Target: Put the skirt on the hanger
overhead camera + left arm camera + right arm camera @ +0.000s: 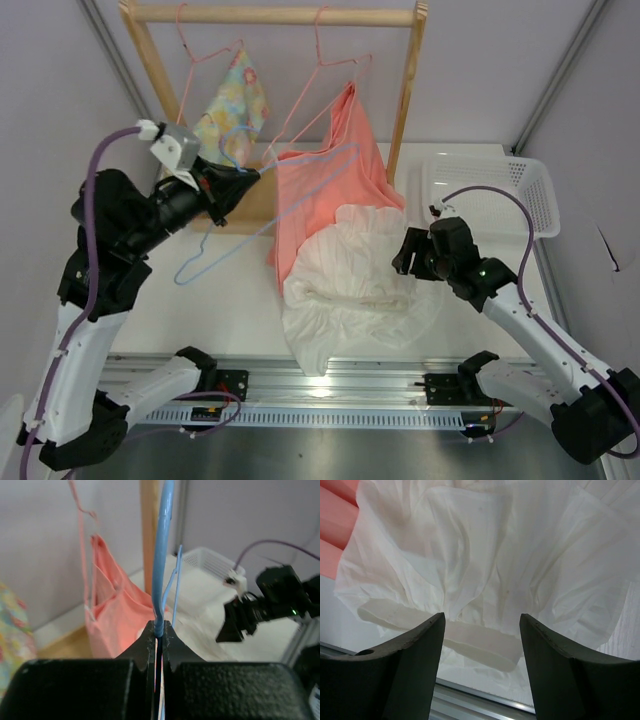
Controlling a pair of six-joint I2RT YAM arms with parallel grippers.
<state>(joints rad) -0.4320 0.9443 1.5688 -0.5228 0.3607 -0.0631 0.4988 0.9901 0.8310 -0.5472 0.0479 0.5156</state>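
The white skirt [350,285] lies crumpled on the table's middle, its far part over the hem of the salmon garment. It fills the right wrist view [485,565], its waistband towards the near edge. My right gripper [408,252] is open and empty, just above the skirt's right side [481,622]. My left gripper [245,178] is shut on the light blue wire hanger [262,215] and holds it raised at the left, in front of the rack. In the left wrist view the blue wire [163,555] runs up from between the closed jaws [159,626].
A wooden rack [275,15] stands at the back with pink wire hangers. One bears a floral yellow-green garment [235,100], the other a salmon garment [330,175]. A white basket [500,190] sits at the right. A metal rail [330,385] runs along the near edge.
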